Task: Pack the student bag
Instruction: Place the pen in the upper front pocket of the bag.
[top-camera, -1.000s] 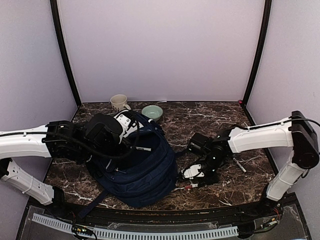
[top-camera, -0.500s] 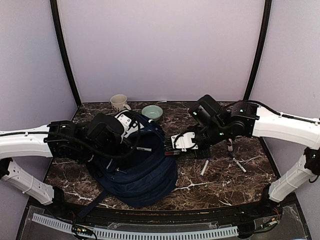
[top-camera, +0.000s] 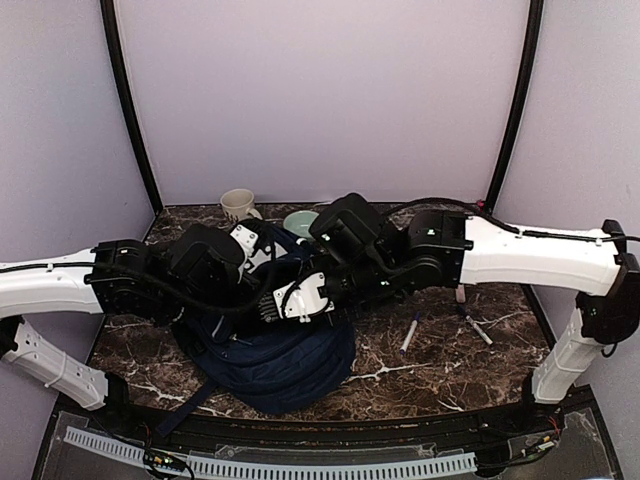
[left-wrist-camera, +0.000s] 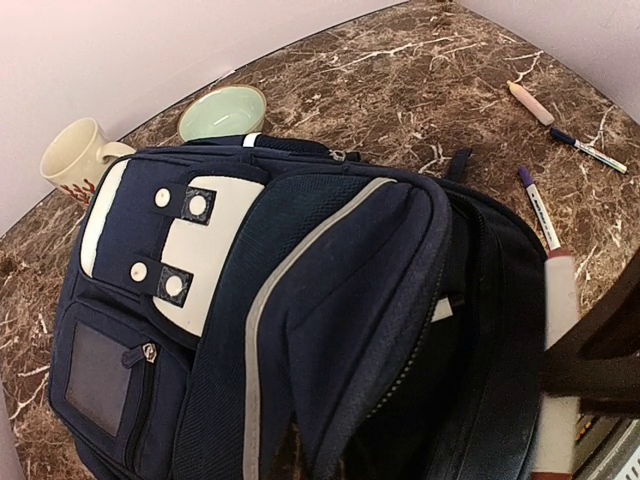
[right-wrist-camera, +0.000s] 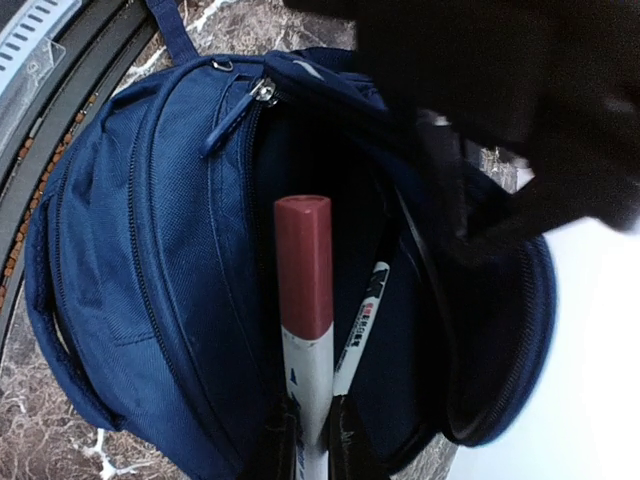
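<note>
The student bag (top-camera: 295, 362) is navy blue with white patches and lies on the marble table; it also fills the left wrist view (left-wrist-camera: 300, 280). Its main compartment (right-wrist-camera: 330, 160) stands open. My left gripper (top-camera: 262, 268) sits on the bag's upper edge and holds the flap up; its fingers are hidden by fabric. My right gripper (right-wrist-camera: 308, 445) is shut on a white marker with a red cap (right-wrist-camera: 303, 265), which points into the opening. A second white marker (right-wrist-camera: 360, 325) lies inside the bag beside it. The right gripper (top-camera: 282, 303) hangs over the bag's middle.
A cream mug (left-wrist-camera: 75, 155) and a pale green bowl (left-wrist-camera: 222, 110) stand behind the bag. Loose pens lie on the table to the right: a purple-capped one (left-wrist-camera: 535, 205), a blue one (left-wrist-camera: 590, 150) and a peach stick (left-wrist-camera: 530, 102). Purple walls close in the table.
My right arm has swung left from the table's right side to over the bag, carrying the red-capped marker to the open compartment. The left arm and the bag have stayed put.
</note>
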